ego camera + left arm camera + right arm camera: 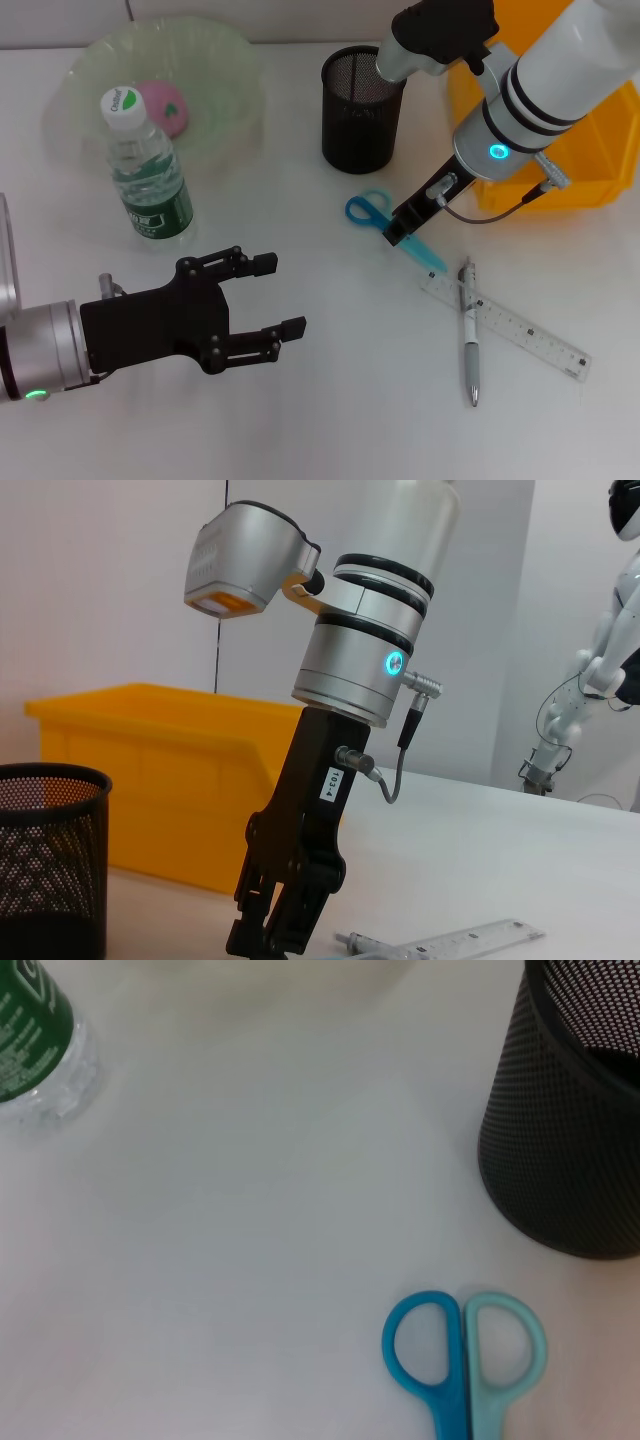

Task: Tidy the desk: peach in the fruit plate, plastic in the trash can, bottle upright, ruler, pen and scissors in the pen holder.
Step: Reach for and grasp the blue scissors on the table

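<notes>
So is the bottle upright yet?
Upright: the bottle stands on its base beside the plate, white cap on top.

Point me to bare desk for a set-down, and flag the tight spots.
Bare: the stretch between bottle and pen holder, and the near edge between left gripper and pen. Crowded: right gripper sits low on the scissors, with the pen lying across the ruler right beside.

White table [300,420] — bottle [148,170], plate [225,90], holder [360,110], bin [590,170], scissors [372,210], ruler [520,325], pen [469,335].

Bright even overhead light, soft faint shadows, right wrist view blurred
</notes>
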`<control>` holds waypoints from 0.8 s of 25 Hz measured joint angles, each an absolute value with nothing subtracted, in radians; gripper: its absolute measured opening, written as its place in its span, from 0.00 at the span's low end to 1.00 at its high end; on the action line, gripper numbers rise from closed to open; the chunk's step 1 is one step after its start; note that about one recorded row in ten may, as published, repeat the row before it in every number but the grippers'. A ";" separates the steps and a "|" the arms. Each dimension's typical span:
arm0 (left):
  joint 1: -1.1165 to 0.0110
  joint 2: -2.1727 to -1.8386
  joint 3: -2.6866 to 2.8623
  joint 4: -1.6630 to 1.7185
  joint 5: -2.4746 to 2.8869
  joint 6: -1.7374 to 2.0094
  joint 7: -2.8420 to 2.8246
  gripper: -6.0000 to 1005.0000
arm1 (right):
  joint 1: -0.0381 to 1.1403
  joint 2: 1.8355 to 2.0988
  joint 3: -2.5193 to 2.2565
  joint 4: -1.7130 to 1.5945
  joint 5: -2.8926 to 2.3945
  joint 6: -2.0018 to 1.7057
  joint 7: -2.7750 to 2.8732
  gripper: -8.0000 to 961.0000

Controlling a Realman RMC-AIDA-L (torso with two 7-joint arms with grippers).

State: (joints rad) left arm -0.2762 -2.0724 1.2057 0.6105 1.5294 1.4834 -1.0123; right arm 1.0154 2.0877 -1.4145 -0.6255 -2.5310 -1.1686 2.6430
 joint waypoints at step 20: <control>-0.278 -2.072 1.206 0.611 1.527 1.483 -1.012 0.79 | 1.019 2.089 -1.414 -0.597 -2.531 -1.156 2.639 0.37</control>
